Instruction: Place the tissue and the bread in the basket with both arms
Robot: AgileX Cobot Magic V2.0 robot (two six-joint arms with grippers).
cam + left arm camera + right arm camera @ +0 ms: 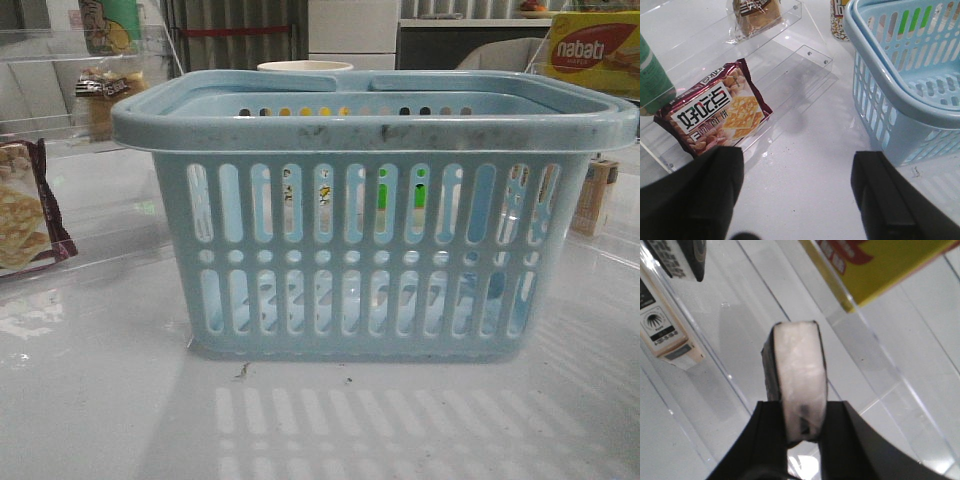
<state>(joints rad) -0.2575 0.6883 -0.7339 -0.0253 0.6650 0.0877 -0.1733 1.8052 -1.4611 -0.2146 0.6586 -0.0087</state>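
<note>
The light-blue slotted basket (pixel 370 122) stands in the middle of the table; in the left wrist view its rim (pixel 875 65) is to the side of my left gripper. My left gripper (pixel 797 175) is open and empty above bare table, between the basket and a cracker packet. The bread (pixel 756 17), yellow-brown in clear wrap with a dark label, lies on a clear shelf step beyond it, and also shows in the front view (pixel 100 95). My right gripper (pixel 802 412) is shut on the tissue (pixel 799 370), a small pack with a white face and dark edges, held above a clear shelf. Neither gripper shows in the front view.
A maroon-edged cracker packet (pixel 715 112) lies on the lower clear step at the left (pixel 20 215). A green can (pixel 652 80) stands beside it. A yellow Nabati box (pixel 590 50) and a small carton (pixel 597 195) sit on the right shelf, near the tissue (pixel 662 325).
</note>
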